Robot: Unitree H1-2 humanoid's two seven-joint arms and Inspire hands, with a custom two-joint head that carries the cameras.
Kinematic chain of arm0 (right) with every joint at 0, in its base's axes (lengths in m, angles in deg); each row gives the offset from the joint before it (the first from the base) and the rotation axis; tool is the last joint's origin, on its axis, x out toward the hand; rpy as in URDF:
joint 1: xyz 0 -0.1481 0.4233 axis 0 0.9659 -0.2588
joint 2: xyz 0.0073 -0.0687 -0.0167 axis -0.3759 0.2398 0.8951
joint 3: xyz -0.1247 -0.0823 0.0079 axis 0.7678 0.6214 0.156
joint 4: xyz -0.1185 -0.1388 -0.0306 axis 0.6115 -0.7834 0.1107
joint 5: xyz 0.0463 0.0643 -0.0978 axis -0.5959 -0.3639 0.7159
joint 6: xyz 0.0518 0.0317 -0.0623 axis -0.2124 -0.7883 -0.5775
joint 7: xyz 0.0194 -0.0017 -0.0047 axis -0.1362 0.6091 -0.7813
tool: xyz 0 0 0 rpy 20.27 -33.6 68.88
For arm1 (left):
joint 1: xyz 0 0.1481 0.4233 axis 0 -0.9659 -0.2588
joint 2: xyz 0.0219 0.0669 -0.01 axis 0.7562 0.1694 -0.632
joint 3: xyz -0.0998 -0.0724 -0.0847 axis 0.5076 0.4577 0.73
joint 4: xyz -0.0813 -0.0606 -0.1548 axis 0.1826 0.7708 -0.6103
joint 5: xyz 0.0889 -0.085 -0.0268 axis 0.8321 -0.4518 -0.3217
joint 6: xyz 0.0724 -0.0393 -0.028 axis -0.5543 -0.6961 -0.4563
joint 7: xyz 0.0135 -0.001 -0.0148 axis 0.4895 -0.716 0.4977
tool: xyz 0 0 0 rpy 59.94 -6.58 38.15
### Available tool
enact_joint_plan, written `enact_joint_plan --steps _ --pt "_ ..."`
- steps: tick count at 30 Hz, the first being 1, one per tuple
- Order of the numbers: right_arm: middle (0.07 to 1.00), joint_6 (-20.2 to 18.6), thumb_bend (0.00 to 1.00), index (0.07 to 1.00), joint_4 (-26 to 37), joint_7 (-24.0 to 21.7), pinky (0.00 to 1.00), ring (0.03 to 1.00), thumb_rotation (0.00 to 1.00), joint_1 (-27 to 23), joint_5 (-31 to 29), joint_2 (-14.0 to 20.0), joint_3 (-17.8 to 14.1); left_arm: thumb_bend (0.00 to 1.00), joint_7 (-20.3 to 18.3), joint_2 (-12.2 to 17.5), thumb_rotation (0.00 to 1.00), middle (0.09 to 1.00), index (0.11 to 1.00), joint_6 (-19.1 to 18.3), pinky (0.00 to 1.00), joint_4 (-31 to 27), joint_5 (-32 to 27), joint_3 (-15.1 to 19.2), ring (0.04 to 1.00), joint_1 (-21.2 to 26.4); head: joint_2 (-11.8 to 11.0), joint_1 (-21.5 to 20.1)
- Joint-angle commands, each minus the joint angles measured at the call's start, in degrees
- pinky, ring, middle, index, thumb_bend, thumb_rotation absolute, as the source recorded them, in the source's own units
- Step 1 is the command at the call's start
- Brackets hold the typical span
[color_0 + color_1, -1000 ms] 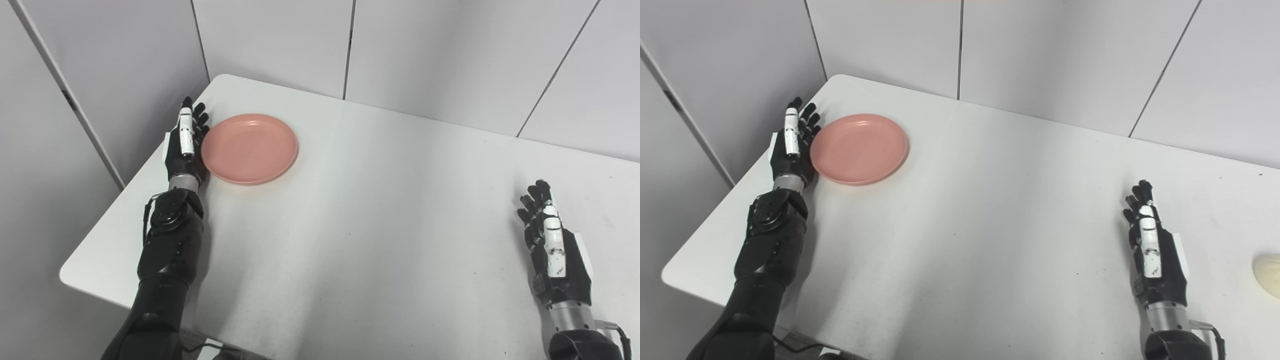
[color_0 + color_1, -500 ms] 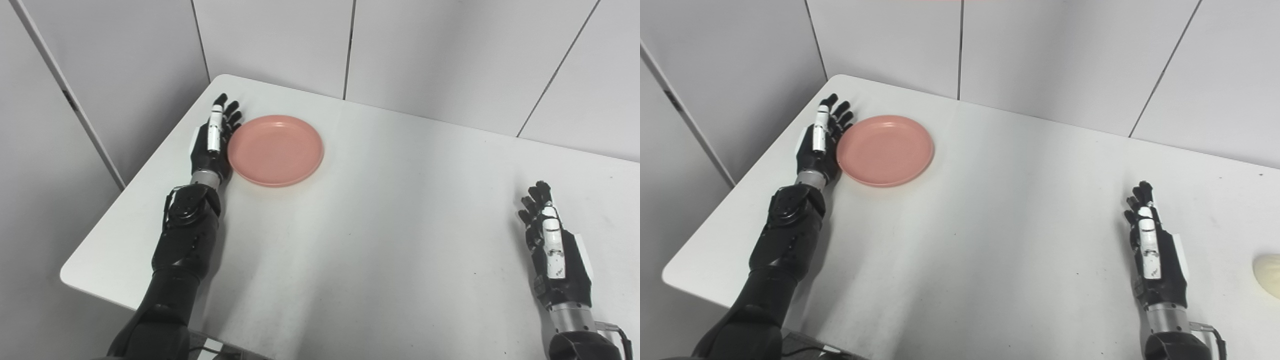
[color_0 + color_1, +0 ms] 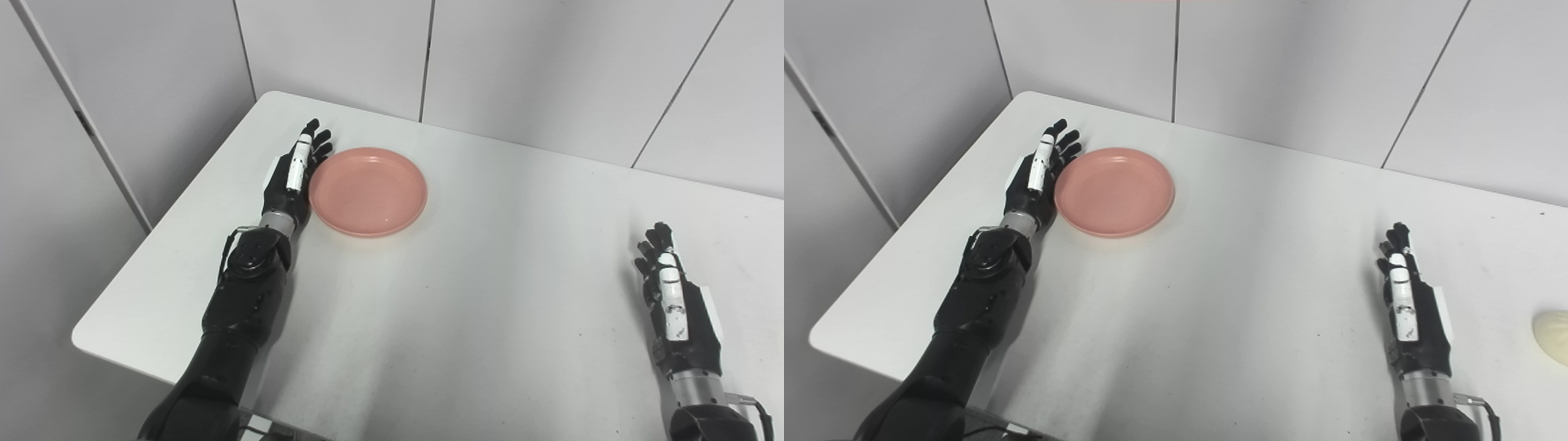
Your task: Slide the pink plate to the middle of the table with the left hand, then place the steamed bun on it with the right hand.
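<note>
Left eye view, L to R: left hand [image 3: 293, 180] flat, fingers apart, edge pressed on left rim of pink plate [image 3: 368, 190], holding nothing. Plate far-left of table [image 3: 465, 318], short of middle. Slide step in hand; next needs more push rightward and nearer. Right hand [image 3: 674, 300] near-right, fingers apart, empty, waiting. Steamed bun [image 3: 1552, 329] at far right edge, w/ right eye view only.

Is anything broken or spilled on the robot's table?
Nothing stands out. The round pink plate lies flat and empty, unbroken, with the left robot hand open against its edge. The pale steamed bun sits whole at the table's right side, beyond the open right robot hand.
</note>
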Motion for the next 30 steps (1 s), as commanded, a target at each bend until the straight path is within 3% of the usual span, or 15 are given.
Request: enact_joint_plan --steps 1,15,18,30 --pt "1.0 0.8 0.2 1.0 -2.9 0.3 1.0 1.0 1.0 3.1 -0.6 -2.3 0.6 0.42 -3.0 -2.1 1.0 0.931 0.935 -4.5 0.96 0.8 0.5 -2.6 0.934 -1.5 -0.1 -1.0" --pt "1.0 0.5 0.21 1.0 -2.8 1.9 1.0 1.0 1.0 3.5 1.1 -4.1 0.9 0.42 -6.2 -3.9 1.0 0.945 0.949 -7.4 0.94 -6.5 1.0 -8.3 0.942 -4.2 0.4 -6.9" --pt "1.0 1.8 0.26 1.0 -4.0 1.9 1.0 1.0 1.0 3.3 1.4 -4.2 1.1 0.41 -7.4 -4.7 1.0 0.954 0.96 -9.7 0.96 -9.7 -0.1 -9.2 0.956 -5.3 0.6 -8.4" --pt "1.0 1.5 0.21 1.0 -3.2 3.1 1.0 1.0 1.0 3.7 4.0 -5.3 1.7 0.36 -9.1 -7.1 1.0 0.979 0.993 -16.8 1.0 -20.7 -2.8 -11.3 0.985 -8.2 1.0 -12.3"
